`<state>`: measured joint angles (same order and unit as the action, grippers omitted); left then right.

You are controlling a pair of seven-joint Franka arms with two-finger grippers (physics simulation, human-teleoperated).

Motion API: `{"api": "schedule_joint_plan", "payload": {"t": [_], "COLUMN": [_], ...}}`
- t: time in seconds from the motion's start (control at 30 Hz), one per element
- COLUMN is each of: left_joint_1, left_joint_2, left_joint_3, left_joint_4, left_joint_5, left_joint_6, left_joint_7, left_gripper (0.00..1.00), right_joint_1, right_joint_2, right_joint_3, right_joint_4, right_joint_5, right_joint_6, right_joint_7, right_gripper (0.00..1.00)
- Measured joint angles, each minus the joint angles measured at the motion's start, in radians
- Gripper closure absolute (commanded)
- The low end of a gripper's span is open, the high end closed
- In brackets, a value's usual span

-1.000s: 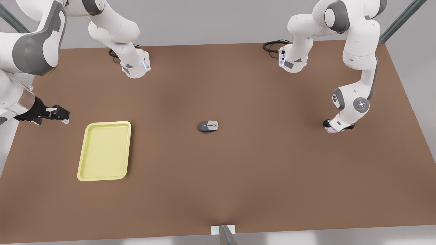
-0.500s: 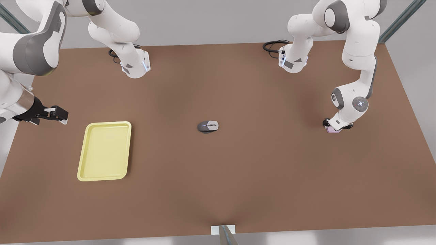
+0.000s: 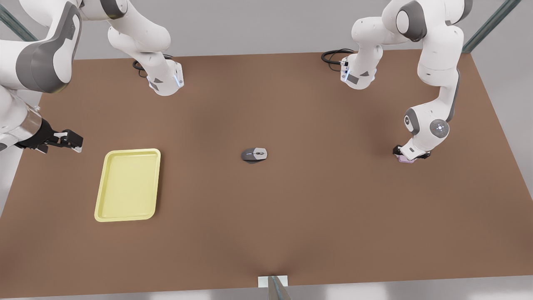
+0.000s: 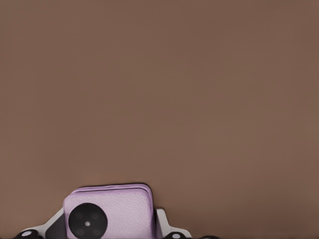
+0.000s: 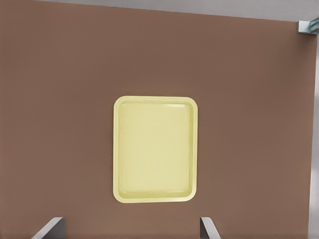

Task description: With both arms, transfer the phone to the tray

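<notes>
- Right now our left gripper (image 3: 409,156) sits on the phone (image 3: 406,159) at the front view's right; its jaws seem clenched on it, though partly hidden.
- Our right gripper (image 3: 71,141) waits with jaws released beside the tray (image 3: 127,184), well apart across the counter (image 3: 291,216).

Tabletop (image 3: 291,208): matt brown, smooth, no grain. Tray (image 3: 127,184): pale yellow, plastic-looking, smooth, soft sheen. Phone (image 4: 114,211): lilac, finely textured matt back, glossy black lens. Mouse (image 3: 254,154): grey, plastic-looking, satin. Arms: smooth white shells, grey joints.
</notes>
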<state>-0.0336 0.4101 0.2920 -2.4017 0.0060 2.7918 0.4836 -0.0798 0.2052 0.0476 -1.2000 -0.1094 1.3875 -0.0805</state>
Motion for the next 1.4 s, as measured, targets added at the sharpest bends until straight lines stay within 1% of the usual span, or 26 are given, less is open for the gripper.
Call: {"api": "schedule_joint_plan", "payload": {"t": [0.23, 0.5, 0.57, 0.63, 0.7, 0.73, 0.77, 0.87, 1.0, 1.07, 1.13, 1.2, 1.3, 1.4], "left_joint_1": [-0.001, -0.010, -0.011, -0.012, -0.014, -0.040, -0.099, -0.312, -0.544, -0.629, -0.685, -0.739, -0.794, -0.809], "left_joint_2": [0.005, -0.055, -0.084, -0.109, -0.117, -0.114, -0.103, -0.011, 0.227, 0.316, 0.376, 0.436, 0.493, 0.554], "left_joint_3": [0.001, -0.010, -0.052, -0.142, -0.269, -0.327, -0.359, -0.389, -0.394, -0.395, -0.395, -0.395, -0.395, -0.391], "left_joint_4": [0.005, 0.055, 0.078, 0.132, 0.203, 0.242, 0.295, 0.481, 0.878, 1.035, 1.143, 1.223, 1.261, 1.312], "left_joint_5": [-0.007, -0.012, -0.012, -0.013, -0.013, -0.013, -0.012, -0.013, -0.056, -0.073, -0.082, -0.087, -0.090, -0.092], "left_joint_6": [0.000, -0.080, -0.120, -0.180, -0.252, -0.288, -0.328, -0.424, -0.531, -0.567, -0.586, -0.583, -0.516, -0.425], "left_joint_7": [0.000, 0.000, -0.007, -0.031, -0.073, -0.103, -0.139, -0.271, -0.477, -0.582, -0.677, -0.766, -0.895, -1.016], "left_gripper": [0.20, 0.20, 0.20, 0.20, 0.20, 0.20, 0.20, 0.20, 0.20, 0.20, 0.20, 0.20, 0.20, 0.20], "right_joint_1": [-0.002, -0.002, -0.002, -0.002, -0.002, -0.001, -0.001, -0.001, -0.001, 0.000, 0.000, 0.000, 0.000, 0.000], "right_joint_2": [-0.003, 0.000, -0.001, 0.000, -0.001, -0.001, -0.001, 0.000, -0.001, -0.002, -0.002, -0.002, -0.002, -0.002], "right_joint_3": [0.000, -0.001, -0.001, -0.001, -0.001, 0.000, 0.000, 0.000, 0.000, 0.000, 0.000, 0.000, 0.000, 0.000], "right_joint_4": [-0.001, 0.000, 0.000, 0.000, -0.001, -0.001, -0.001, 0.000, -0.001, -0.002, -0.003, -0.002, -0.003, -0.002], "right_joint_5": [0.000, 0.000, 0.000, 0.000, 0.000, 0.001, 0.001, 0.001, 0.000, 0.000, 0.000, 0.000, 0.000, 0.000], "right_joint_6": [-0.005, -0.005, -0.006, -0.006, -0.006, -0.006, -0.006, -0.006, -0.007, -0.007, -0.007, -0.007, -0.008, -0.008], "right_joint_7": [0.000, 0.000, 0.000, 0.000, 0.000, 0.000, 0.000, 0.000, 0.000, 0.000, 0.000, 0.001, 0.001, 0.001], "right_gripper": [0.00, 0.00, 0.00, 0.00, 0.00, 0.00, 0.00, 0.00, 0.00, 0.00, 0.00, 0.00, 0.00, 0.00]}}
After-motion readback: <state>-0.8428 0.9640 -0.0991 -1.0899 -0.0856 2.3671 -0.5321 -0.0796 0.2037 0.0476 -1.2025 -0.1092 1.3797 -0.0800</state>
